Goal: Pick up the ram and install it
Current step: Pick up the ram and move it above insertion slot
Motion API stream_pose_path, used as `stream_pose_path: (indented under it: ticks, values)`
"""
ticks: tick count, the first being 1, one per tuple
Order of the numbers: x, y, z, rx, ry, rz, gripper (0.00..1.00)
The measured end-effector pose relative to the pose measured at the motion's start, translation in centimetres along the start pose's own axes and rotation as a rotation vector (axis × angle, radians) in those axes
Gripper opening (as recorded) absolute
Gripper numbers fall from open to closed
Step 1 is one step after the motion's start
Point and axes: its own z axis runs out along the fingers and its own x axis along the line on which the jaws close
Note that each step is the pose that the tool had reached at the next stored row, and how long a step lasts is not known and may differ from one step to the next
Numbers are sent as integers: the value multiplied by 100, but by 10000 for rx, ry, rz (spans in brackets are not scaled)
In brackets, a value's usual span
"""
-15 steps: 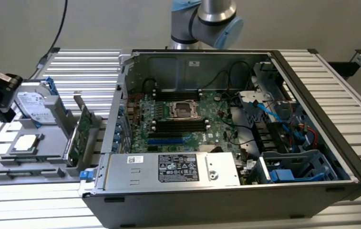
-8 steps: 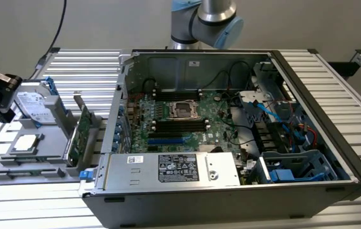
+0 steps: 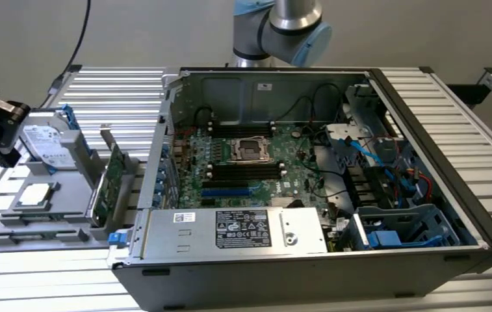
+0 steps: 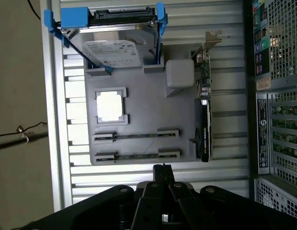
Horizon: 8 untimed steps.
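Two ram sticks point(image 4: 136, 136) point(image 4: 136, 155) stand on edge in the grey holders of a grey parts tray point(image 4: 182, 124), seen as thin strips. In the exterior view the ram point(image 3: 38, 229) sits at the tray's near end. My gripper point(image 4: 162, 168) is shut with nothing between its fingers and hovers above the tray, apart from the sticks. In the exterior view the gripper point(image 3: 4, 156) hangs at the far left, beside the hard drive. The open computer case point(image 3: 419, 130) holds the motherboard point(image 3: 246, 162) with its long black slots point(image 3: 246, 171).
On the tray lie a hard drive point(image 4: 115, 50) in a blue bracket, a processor point(image 4: 110, 106) and an upright green expansion card point(image 4: 204, 120) beside the case wall. A power supply point(image 3: 237, 229) and blue cables point(image 3: 375, 156) crowd the case. Everything rests on a ribbed aluminium table point(image 3: 116, 91).
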Motion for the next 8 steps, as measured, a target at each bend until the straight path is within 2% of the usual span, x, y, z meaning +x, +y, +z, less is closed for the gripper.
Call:
stream_pose_path:
  ticks: [2,5,8]
  values:
    - [3,-1,7,-1,5,-135,11]
    - [3,-1,19,4,32,-673,11]
    - [3,-2,36,-17,59,-1223,11]
